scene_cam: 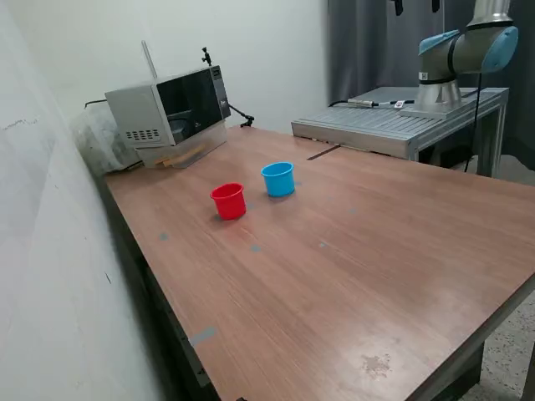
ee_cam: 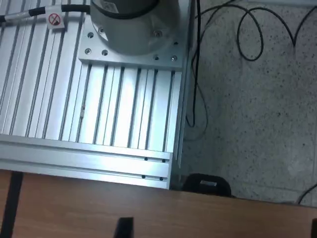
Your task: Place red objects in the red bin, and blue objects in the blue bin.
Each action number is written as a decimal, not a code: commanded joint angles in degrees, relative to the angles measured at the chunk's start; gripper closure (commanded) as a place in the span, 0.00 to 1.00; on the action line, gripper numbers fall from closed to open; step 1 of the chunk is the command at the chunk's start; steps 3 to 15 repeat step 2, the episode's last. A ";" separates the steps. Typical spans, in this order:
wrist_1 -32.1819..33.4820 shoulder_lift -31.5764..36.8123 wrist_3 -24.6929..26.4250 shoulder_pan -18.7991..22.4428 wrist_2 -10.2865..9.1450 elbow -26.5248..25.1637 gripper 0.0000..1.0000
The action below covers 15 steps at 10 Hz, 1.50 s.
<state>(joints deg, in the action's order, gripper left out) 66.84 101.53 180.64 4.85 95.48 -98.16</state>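
The red bin (scene_cam: 228, 201), a small red cup, stands upright on the wooden table (scene_cam: 351, 276), towards the exterior view's left. Just beside it, a little farther back, stands the blue bin (scene_cam: 277, 179), a light-blue cup. The red objects and the blue objects are out of view in both frames, and the cups' insides cannot be seen. In the wrist view, two dark fingertips (ee_cam: 125, 228) of my gripper (ee_cam: 219, 232) poke in far apart with nothing between them, over the table's edge by the arm's mount. The gripper's fingertips just show at the exterior view's top edge.
A grey microwave (scene_cam: 171, 110) sits at the table's back corner by the wall. The arm's base (scene_cam: 456, 63) is bolted to a ribbed aluminium plate (ee_cam: 124, 114) behind the table. Black cables (ee_cam: 198, 64) trail over the speckled floor beside it.
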 commanded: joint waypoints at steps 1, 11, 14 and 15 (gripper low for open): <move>-0.04 -0.01 -0.02 -0.90 0.06 0.07 0.00; -0.04 -0.01 -0.02 -0.90 0.06 -0.10 0.00; -0.04 -0.01 -0.02 -0.90 0.06 -0.10 0.00; -0.04 -0.01 -0.02 -0.90 0.06 -0.10 0.00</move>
